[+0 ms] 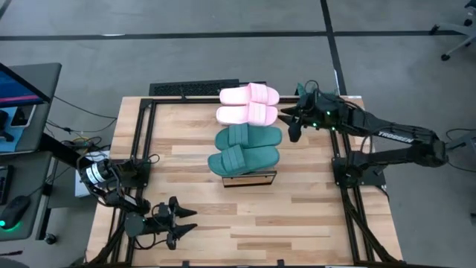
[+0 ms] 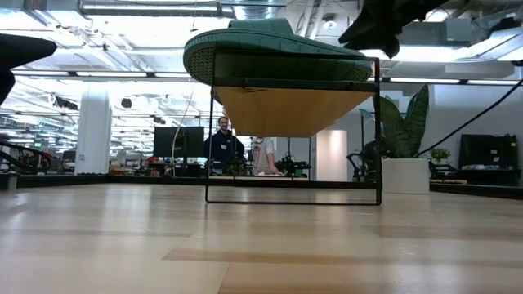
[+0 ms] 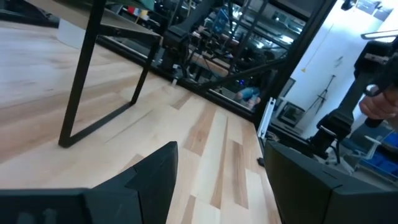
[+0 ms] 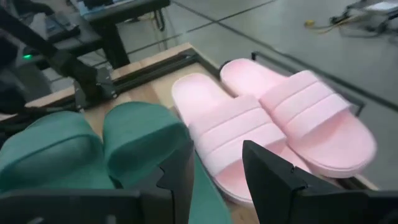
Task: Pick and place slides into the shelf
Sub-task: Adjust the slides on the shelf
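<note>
Four slides lie side by side across the shelf's top (image 1: 250, 179). The two pink slides (image 1: 249, 94) (image 1: 247, 114) are at its far end and the two teal slides (image 1: 248, 137) (image 1: 243, 158) at its near end. In the low view a teal slide (image 2: 270, 45) rests sole down on the shelf's wood plank (image 2: 290, 110). My right gripper (image 1: 292, 128) (image 4: 217, 180) hovers open just right of the slides, at the gap between pink (image 4: 230, 134) and teal (image 4: 143, 140), and touches nothing. My left gripper (image 1: 190, 223) (image 3: 221, 180) waits open low over the table's near left part.
Black frame rails (image 1: 141, 149) run along the table's left and right sides. A keyboard (image 1: 193, 89) lies at the far edge. The shelf's thin black leg (image 3: 81, 81) stands ahead of my left gripper. Bare planks (image 1: 297, 216) lie near the shelf. People (image 2: 222, 143) stand in the room beyond.
</note>
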Motion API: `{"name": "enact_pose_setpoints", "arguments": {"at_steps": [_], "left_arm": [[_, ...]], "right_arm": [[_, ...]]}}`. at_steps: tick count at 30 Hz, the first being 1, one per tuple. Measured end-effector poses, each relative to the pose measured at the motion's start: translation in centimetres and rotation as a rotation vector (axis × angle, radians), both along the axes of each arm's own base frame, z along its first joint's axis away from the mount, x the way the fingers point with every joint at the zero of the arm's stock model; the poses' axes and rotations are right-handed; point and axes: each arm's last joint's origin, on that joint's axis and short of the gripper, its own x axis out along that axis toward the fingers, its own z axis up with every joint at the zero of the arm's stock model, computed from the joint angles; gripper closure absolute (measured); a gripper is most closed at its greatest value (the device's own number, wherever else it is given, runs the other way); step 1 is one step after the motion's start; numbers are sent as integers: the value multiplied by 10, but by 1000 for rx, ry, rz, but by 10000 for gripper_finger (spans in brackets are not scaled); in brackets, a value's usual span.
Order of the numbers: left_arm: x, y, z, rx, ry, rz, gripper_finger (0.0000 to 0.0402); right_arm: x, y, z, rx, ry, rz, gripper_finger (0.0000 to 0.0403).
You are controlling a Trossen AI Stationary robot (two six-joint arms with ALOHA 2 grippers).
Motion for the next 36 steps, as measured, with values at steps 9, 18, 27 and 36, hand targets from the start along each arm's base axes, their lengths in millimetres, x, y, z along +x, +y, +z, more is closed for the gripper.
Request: {"name": "enact_pose_setpoints", "arguments": {"at_steps": [9, 18, 27, 36], "left_arm": [[0, 0, 0, -21, -3, 9, 175], [1, 2, 0, -23, -2, 49, 175], [5, 5, 0, -23, -2, 64, 175], [5, 5, 0, -23, -2, 64, 175]], "right_arm": [[16, -22, -20, 36, 90, 75, 274], [28, -23, -28, 44, 100, 110, 274], [26, -26, -28, 19, 117, 62, 274], [17, -45, -28, -18, 138, -70, 274]]}}
